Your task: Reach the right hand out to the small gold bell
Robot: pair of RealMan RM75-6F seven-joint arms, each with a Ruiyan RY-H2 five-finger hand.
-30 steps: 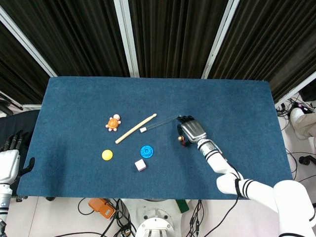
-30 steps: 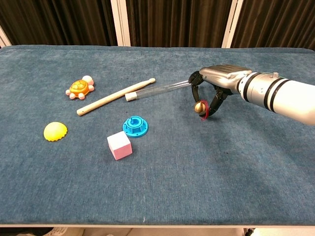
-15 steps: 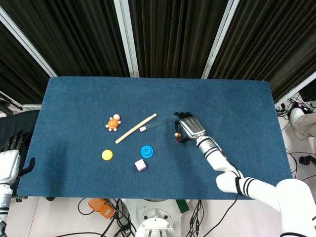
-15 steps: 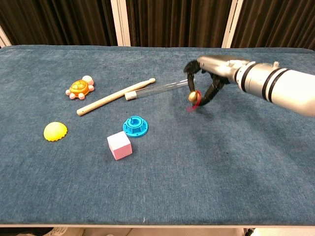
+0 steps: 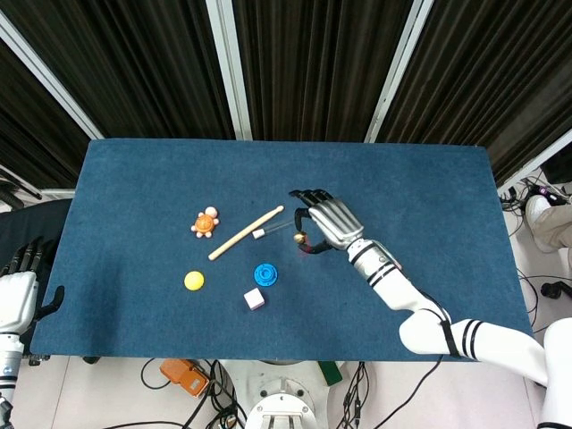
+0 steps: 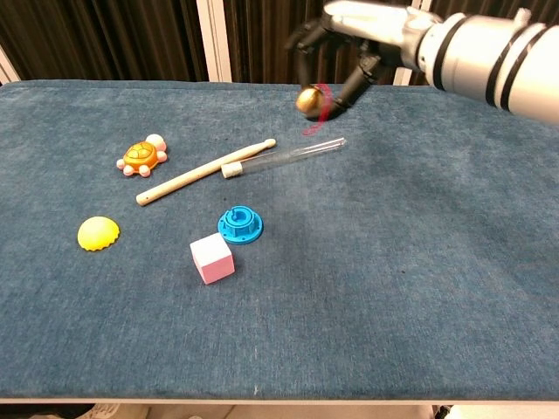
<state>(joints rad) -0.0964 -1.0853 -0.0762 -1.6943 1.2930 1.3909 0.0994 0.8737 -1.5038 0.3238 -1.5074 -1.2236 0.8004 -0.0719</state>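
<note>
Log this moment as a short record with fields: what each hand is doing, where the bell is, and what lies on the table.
right hand: right hand raised above the table, holding the small gold bell between thumb and finger
bell: hanging in the air, off the blue table
left hand: left hand beside the table's left edge, holding nothing
below the bell: clear tube beside the wooden stick
other items: orange turtle toy, yellow dome, blue ring, pink cube
</note>
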